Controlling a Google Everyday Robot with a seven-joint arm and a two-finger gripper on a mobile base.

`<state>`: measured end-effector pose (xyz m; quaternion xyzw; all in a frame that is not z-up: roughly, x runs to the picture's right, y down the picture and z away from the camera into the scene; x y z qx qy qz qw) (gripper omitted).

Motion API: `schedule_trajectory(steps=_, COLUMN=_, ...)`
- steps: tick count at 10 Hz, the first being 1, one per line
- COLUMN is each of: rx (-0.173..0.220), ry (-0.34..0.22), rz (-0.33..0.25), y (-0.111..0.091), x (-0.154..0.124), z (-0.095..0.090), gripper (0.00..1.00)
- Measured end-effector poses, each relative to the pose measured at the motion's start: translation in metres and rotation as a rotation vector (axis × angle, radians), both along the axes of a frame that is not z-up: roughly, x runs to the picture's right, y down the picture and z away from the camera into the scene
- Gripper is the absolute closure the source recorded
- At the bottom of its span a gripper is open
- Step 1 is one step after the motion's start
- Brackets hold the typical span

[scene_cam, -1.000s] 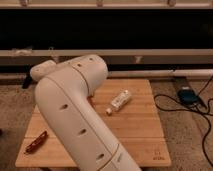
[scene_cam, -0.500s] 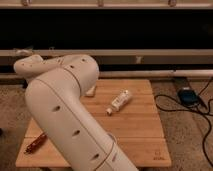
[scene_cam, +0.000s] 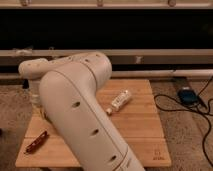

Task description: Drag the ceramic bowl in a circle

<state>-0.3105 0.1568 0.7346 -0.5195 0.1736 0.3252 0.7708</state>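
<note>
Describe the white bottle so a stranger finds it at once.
Start at the wooden table under the big white arm. Just right of the arm, mid-table, a small white bottle lies on its side. Its neighbours differ: a slim red-brown stick at front left, and the shut claw far left behind the arm.

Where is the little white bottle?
Camera view: the white bottle lies on the wooden table, just right of the arm. The gripper points down at its left edge.

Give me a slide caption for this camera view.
Robot arm covers the left of the wooden table, shut gripper hidden behind it; white bottle and red-brown stick lie in view.
</note>
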Motion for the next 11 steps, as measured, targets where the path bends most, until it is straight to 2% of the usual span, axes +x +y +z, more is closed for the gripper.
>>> schedule_trajectory(steps=3, rx=-0.060, ry=0.106, rz=0.034, y=0.018, x=0.036, z=-0.024, gripper=1.00)
schedule_trajectory(steps=4, rx=-0.075, ry=0.158, rz=0.021, y=0.025, x=0.053, z=-0.028, gripper=1.00)
schedule_trajectory(steps=5, rx=-0.076, ry=0.206, rz=0.000, y=0.027, x=0.072, z=-0.024, gripper=1.00)
schedule_trajectory(steps=8, rx=-0.061, ry=0.272, rz=-0.071, y=0.014, x=0.108, z=0.010, gripper=1.00)
schedule_trajectory(steps=10, rx=-0.031, ry=0.281, rz=-0.114, y=0.003, x=0.121, z=0.040, gripper=1.00)
schedule_trajectory(steps=11, rx=-0.014, ry=0.271, rz=-0.126, y=-0.002, x=0.118, z=0.047, gripper=1.00)
